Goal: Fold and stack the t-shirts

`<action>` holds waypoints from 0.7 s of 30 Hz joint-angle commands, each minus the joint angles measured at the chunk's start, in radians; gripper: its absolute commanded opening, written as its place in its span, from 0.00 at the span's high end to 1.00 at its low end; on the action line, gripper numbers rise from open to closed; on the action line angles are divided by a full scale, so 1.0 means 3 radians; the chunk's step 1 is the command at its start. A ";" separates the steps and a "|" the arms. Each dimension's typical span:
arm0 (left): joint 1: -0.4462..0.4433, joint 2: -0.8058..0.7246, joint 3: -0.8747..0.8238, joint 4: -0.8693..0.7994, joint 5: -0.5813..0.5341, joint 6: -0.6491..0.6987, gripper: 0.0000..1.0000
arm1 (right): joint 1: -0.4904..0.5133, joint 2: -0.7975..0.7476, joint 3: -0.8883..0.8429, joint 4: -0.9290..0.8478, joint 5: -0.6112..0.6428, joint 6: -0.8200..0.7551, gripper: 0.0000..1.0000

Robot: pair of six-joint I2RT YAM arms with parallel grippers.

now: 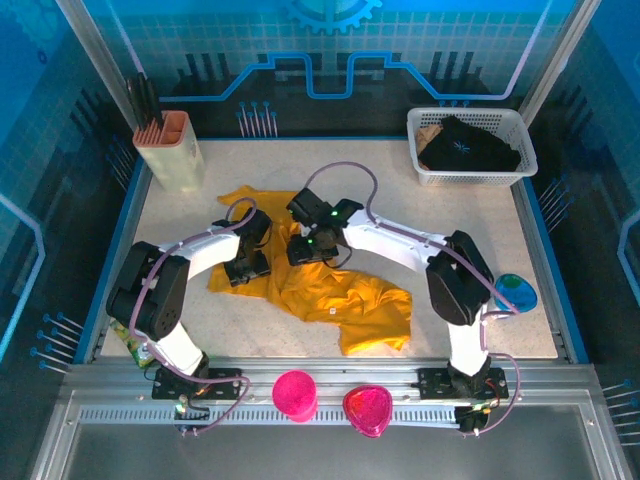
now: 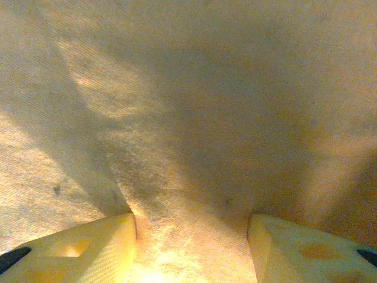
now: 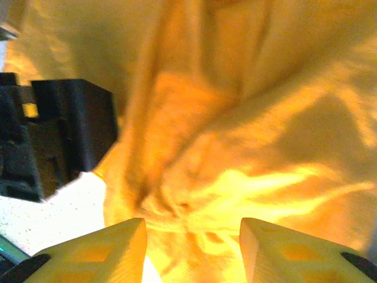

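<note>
The left gripper [image 2: 191, 221] stands with its two pale fingers [image 2: 94, 247] apart, nose down on the orange-yellow t-shirt [image 1: 330, 295]. The cloth runs flat across the gap, not gathered into a pinch. From the wrist it is all weave and shadow, with no hem or sleeve to be made out. From above, the fingertips are hidden under the gripper's own black body. The shirt lies crumpled on the table [image 1: 480, 300] beneath both grippers. One rumpled part reaches beyond the left gripper, and the bulk trails off to the right gripper's near right side. The shirt's far edge shows plainly beyond the left gripper. Just right of the left gripper, the right gripper [image 3: 193, 223] also has its fingers parted. Bright folds are heaped between and ahead of them, too blurred to show whether any fold touches a pad. A dark block [image 3: 65, 135] to its left is cut off by the frame edge. Far beyond and right of it sits a white basket [image 1: 470, 178] holding dark cloth.
</note>
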 commanded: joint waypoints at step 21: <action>-0.0028 0.0078 -0.0045 -0.0025 0.0029 0.0062 0.46 | -0.0680 -0.0027 -0.0771 0.0356 -0.0298 -0.0018 0.59</action>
